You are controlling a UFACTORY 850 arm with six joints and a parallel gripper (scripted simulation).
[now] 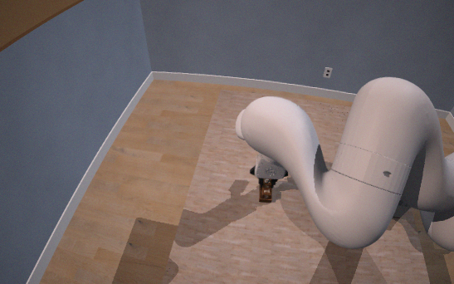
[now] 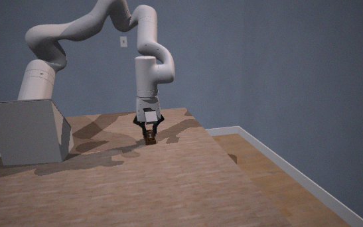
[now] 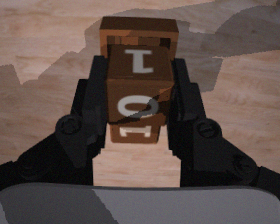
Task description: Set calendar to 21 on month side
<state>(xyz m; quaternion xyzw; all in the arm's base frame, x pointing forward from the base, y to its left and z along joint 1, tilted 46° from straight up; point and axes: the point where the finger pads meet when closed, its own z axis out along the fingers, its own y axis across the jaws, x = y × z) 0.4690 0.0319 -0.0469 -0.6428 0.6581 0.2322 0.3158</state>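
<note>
Brown wood fills the space between the claw's (image 3: 139,112) black fingers: it is pinched on the nearer cube (image 3: 139,99) of the calendar, one finger on each flank. From the wrist view the top face of that cube seems to carry a 0, partly crossed by a dark line, with a 1 printed on the face just beyond it toward the far side, and another pale mark, too blurred to read, showing below the fingertips. The tray (image 3: 138,30) lies directly under the claw, its far wall just past the gripped cube, and it looks flat on the counter (image 2: 178,186). In the exterior view the claw points straight down over the small brown calendar (image 2: 150,139), low enough that I cannot tell whether the cube has left the tray floor. As a judgement, the task is in its early middle: a cube has been grasped, but the digits do not yet read 21 on the month side. Turning the cubes, seating both flat side by side, and releasing are left.
</note>
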